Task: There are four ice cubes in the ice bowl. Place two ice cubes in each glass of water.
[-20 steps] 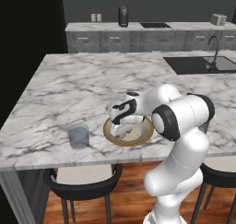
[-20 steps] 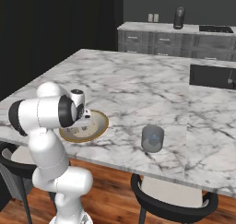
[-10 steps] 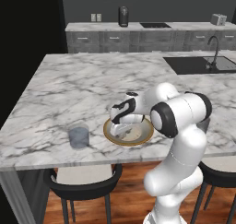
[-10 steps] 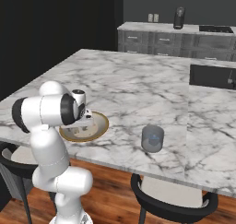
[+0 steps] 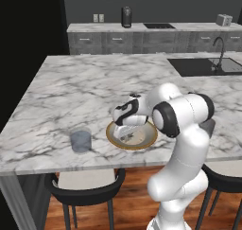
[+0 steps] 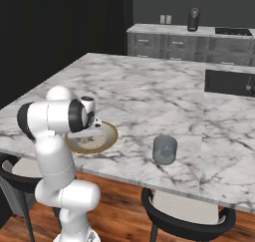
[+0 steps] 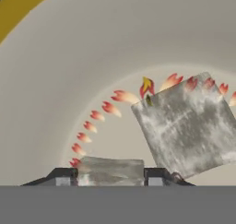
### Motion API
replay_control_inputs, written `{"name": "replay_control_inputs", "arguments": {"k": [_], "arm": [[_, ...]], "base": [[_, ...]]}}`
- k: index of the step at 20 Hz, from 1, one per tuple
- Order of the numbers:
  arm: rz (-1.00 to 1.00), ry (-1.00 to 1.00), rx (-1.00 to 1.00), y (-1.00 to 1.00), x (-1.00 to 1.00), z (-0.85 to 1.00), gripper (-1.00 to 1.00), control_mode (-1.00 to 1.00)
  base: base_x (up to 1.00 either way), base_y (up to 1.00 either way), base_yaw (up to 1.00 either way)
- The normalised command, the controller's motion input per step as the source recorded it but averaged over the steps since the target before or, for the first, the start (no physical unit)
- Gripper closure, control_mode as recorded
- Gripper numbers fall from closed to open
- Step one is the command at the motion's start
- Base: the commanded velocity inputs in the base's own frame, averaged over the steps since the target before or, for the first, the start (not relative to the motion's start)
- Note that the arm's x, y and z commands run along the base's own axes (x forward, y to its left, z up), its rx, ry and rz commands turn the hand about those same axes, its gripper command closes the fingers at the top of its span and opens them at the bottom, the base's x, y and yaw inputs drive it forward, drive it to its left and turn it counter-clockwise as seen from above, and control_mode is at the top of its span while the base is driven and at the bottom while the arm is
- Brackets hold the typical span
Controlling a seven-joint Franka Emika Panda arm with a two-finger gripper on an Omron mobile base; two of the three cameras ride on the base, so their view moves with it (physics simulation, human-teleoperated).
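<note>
The ice bowl [image 5: 113, 138] with its golden-brown rim sits near the counter's front edge, and my gripper [image 5: 126, 131] reaches down into it. In the hand view the gripper [image 7: 109, 177] is low over the bowl's beige floor [image 7: 115, 43]. Its fingertips [image 7: 64, 177] press both sides of a pale ice cube [image 7: 110, 168]. A second ice cube [image 7: 189, 124] lies tilted just beyond, to the right. One glass of water [image 5: 81, 140] stands left of the bowl. The other glass [image 6: 165, 149] stands to the bowl's right, past the rim [image 6: 112, 136].
The marble island counter [image 5: 85, 82] stretches far behind the bowl. A sink [image 5: 203, 66] is set into its back right. Black stools [image 5: 85, 186] stand under the front edge. A back counter holds a dark canister [image 5: 126, 16].
The jaws have closed in from wide open onto the ice cube between them. The arm has shifted slightly, and the bowl has stayed in place.
</note>
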Motion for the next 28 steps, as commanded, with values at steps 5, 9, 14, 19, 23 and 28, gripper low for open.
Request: {"name": "replay_control_inputs", "arguments": {"k": [5,9,14,19,23,28], "arm": [[0.00,0.04,0.00,0.00,0.00,-0.39,1.00,-1.00],[0.00,0.00,0.00,0.01,-0.26,0.24,1.00,-1.00],[0.00,0.01,0.00,0.07,-0.54,0.80,1.00,-1.00],[0.00,0.17,0.00,0.00,-0.56,1.00,1.00,-1.00],[0.00,-0.01,0.00,0.23,-0.62,0.78,1.00,-1.00],[0.04,-0.02,-0.01,0.76,-0.15,0.43,1.00,-1.00]], "base": [[0.00,0.00,0.00],[0.00,0.00,0.00],[0.00,0.00,0.00],[0.00,0.00,0.00],[0.00,0.00,0.00],[0.00,0.00,0.00]]}}
